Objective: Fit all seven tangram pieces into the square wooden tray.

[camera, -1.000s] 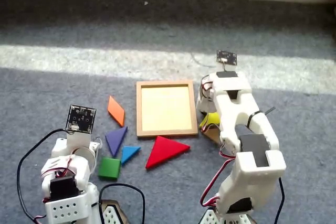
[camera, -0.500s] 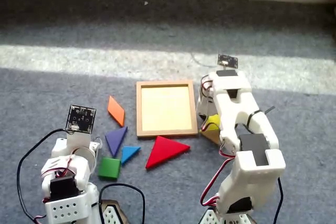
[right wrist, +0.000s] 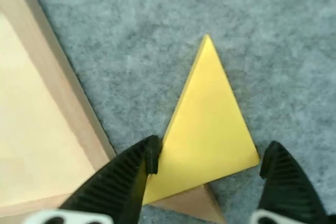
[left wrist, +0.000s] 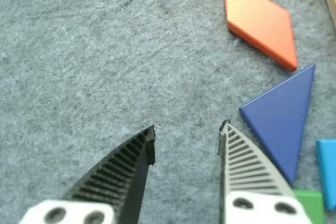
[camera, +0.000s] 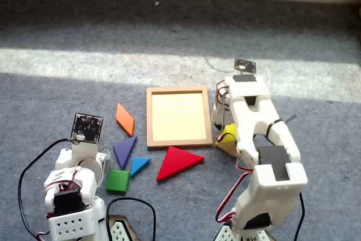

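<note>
In the high view we make out just a sliver of the yellow triangle [camera: 228, 135]; the rest lies under the right arm [camera: 254, 117]. In the right wrist view a tan piece [right wrist: 190, 203] peeks from beneath it, its shape unclear to us, and the tray [right wrist: 58, 93] runs off the edge. In the left wrist view the edge cuts the light blue triangle [left wrist: 326, 171] and the green square [left wrist: 311, 205].

Parallelogram [camera: 124, 118] lies left of the tray [camera: 176, 90], big triangle [camera: 178, 161] before it.
</note>
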Controlling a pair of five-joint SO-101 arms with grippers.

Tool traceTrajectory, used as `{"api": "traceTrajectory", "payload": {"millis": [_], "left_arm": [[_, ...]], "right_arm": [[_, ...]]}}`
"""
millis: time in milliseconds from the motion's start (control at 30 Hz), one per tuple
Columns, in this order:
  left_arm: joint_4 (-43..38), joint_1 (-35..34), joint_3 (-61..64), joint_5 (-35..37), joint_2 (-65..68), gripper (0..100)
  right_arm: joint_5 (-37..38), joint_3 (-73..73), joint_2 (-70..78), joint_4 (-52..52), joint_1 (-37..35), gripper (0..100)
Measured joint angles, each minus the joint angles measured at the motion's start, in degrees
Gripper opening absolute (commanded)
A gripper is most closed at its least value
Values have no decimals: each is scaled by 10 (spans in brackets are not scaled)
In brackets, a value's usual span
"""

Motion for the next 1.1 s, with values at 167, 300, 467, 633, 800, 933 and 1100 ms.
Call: {"api": "traceTrajectory", "payload": {"millis": [167, 300, 467, 633, 800, 933, 1100], "left_arm": [[0, 0, 0, 0, 0, 213], [0, 0, 0, 0, 0, 213], [0, 0, 0, 0, 0, 213], [0, 0, 0, 0, 0, 213], [0, 0, 0, 0, 0, 213], [0, 0, 0, 0, 0, 213], [0, 0, 0, 0, 0, 213]], "right_arm": [[0, -1, 5, 12, -1, 307], [0, -1, 5, 14, -1, 307], [0, -1, 5, 14, -1, 279], [0, -1, 5, 5, -15, 238], [0, -1, 5, -4, -16, 238], [0, -1, 5, -4, -16, 238], [2, 1, -33, -4, -18, 238]]}}
